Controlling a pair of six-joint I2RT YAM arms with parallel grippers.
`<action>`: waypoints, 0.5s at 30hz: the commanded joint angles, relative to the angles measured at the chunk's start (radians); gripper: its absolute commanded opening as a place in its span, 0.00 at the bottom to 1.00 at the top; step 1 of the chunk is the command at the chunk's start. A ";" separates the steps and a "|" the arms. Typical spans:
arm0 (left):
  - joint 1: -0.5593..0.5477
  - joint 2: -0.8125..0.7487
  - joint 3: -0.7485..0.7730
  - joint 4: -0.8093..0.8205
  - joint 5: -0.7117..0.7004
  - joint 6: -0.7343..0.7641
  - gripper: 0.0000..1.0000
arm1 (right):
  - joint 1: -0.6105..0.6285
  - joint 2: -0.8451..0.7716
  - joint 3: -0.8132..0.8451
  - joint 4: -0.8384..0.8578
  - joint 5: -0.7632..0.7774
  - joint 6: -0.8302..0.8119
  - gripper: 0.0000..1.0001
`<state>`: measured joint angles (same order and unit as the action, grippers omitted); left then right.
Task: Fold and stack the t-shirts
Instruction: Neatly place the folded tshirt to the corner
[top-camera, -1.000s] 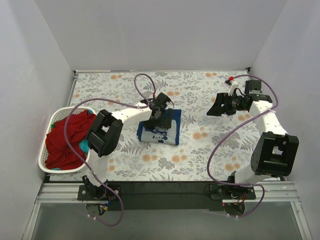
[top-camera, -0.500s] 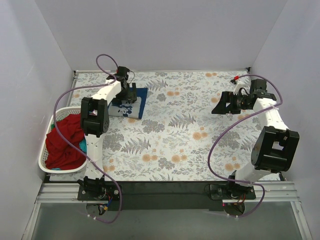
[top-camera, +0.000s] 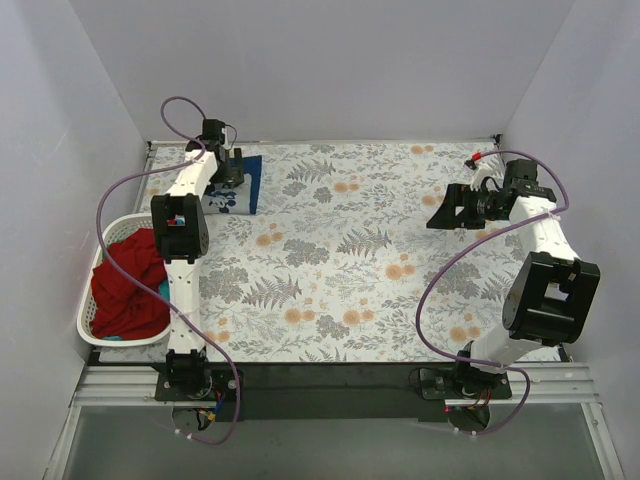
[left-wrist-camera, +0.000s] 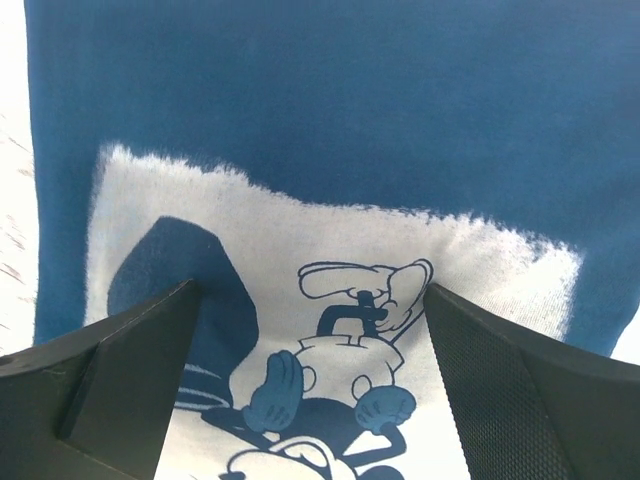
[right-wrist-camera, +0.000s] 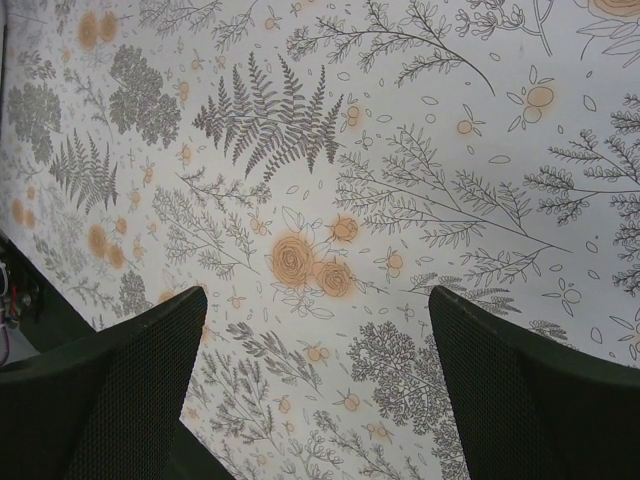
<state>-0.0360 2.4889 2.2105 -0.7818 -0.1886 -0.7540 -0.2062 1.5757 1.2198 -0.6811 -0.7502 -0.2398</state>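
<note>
My left gripper (left-wrist-camera: 310, 290) hangs spread wide over the folded navy t-shirt (left-wrist-camera: 320, 120), far-left corner; my right gripper (right-wrist-camera: 315, 295) gapes empty above the table cover (right-wrist-camera: 300, 150). One folded, and the red t-shirt (top-camera: 125, 280) lies heaped in the basket (top-camera: 98, 340), unfolded, nothing stacked yet

The left arm (top-camera: 180, 215) is stretched almost straight from its base at the bottom left up to the upper left of the top view. The left claw (top-camera: 228, 170) is turned toward the right of the frame at that end. Its fingers (left-wrist-camera: 120, 370) are seen spread wide in the lower corners of the wrist view. The right arm (top-camera: 548, 300) is folded at the elbow along the right edge. The right claw (top-camera: 441, 211) is pointed left at mid-height, and its fingers (right-wrist-camera: 510, 390) are likewise held well apart.
</note>
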 joint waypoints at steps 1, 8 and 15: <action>0.056 0.050 0.070 0.013 -0.080 0.074 0.95 | -0.010 0.000 0.027 -0.006 0.000 -0.012 0.98; 0.145 0.105 0.115 0.081 -0.137 0.125 0.95 | -0.016 0.007 0.041 -0.015 0.000 -0.015 0.98; 0.189 0.122 0.098 0.194 -0.095 0.257 0.98 | -0.018 0.006 0.044 -0.031 -0.006 -0.019 0.98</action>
<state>0.1303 2.5828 2.3272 -0.6342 -0.2405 -0.6094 -0.2165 1.5795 1.2217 -0.6933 -0.7429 -0.2428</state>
